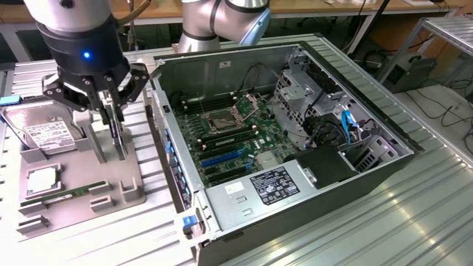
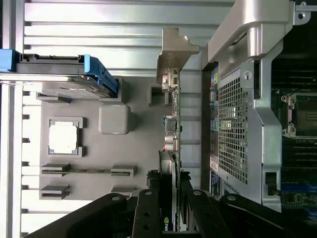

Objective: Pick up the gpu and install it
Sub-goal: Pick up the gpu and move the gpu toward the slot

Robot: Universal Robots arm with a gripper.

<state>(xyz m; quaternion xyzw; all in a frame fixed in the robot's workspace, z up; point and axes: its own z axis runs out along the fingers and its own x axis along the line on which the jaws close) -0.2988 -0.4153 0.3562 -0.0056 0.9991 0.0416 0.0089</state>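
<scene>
Desk: ribbed silver metal slats (image 1: 355, 221), laid side by side and spanning the foreground of the exterior view.
Light: bright and even, with pale glare streaks along the slats toward the exterior view's right.
Wooden top: a light-brown board (image 1: 310, 6) runs along the far side, behind the desk.
Floor: pale grey (image 1: 459, 130), beyond the desk's edge on the exterior view's right.
Cables: black (image 1: 436, 113), lying loose on the floor.
Dark box: (image 1: 408, 71) stands near the cables.
Metal frame: grey bars (image 1: 443, 25), just beside the dark box.
</scene>
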